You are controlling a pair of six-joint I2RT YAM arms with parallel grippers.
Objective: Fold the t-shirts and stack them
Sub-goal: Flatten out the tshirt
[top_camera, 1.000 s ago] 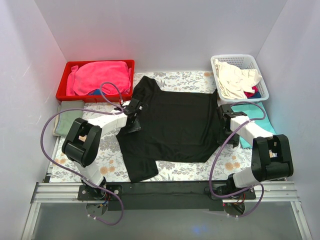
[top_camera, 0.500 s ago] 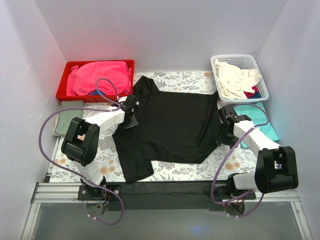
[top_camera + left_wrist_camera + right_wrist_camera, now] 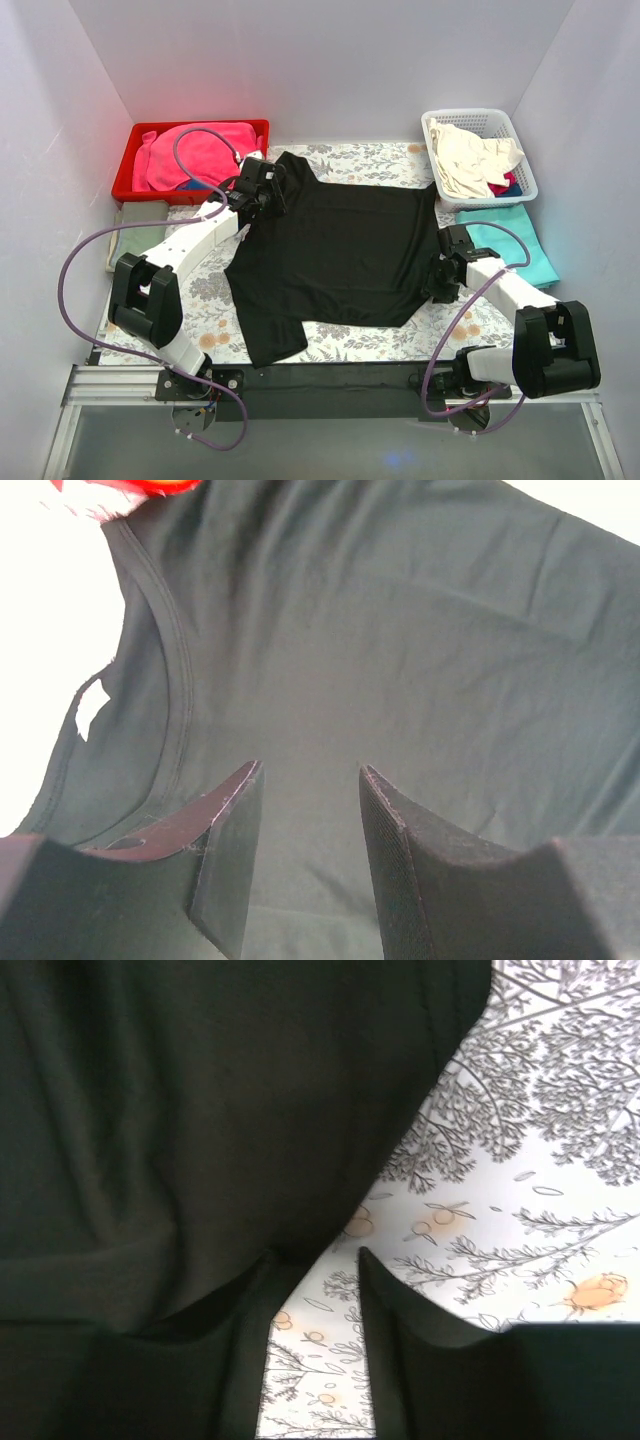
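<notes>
A large black t-shirt (image 3: 340,250) lies spread flat on the flowered table cover, collar toward the far left. My left gripper (image 3: 262,190) hovers over its collar end. In the left wrist view it (image 3: 310,770) stands open above the black cloth (image 3: 400,630), with the neckline (image 3: 175,680) to its left. My right gripper (image 3: 438,275) is at the shirt's right edge. In the right wrist view it (image 3: 315,1252) is open, with bare table cover in the gap and its left finger at the edge of the cloth (image 3: 200,1110). A folded teal t-shirt (image 3: 515,245) lies to the right.
A red bin (image 3: 125,180) with pink cloth stands at the far left. A white basket (image 3: 525,175) with cream clothes is at the far right. A folded grey-green cloth (image 3: 128,235) lies by the left wall. Purple cables loop off both arms.
My left gripper has moved away from me along the shirt to its collar end. My right gripper has slid to the left and narrowed clearly.
</notes>
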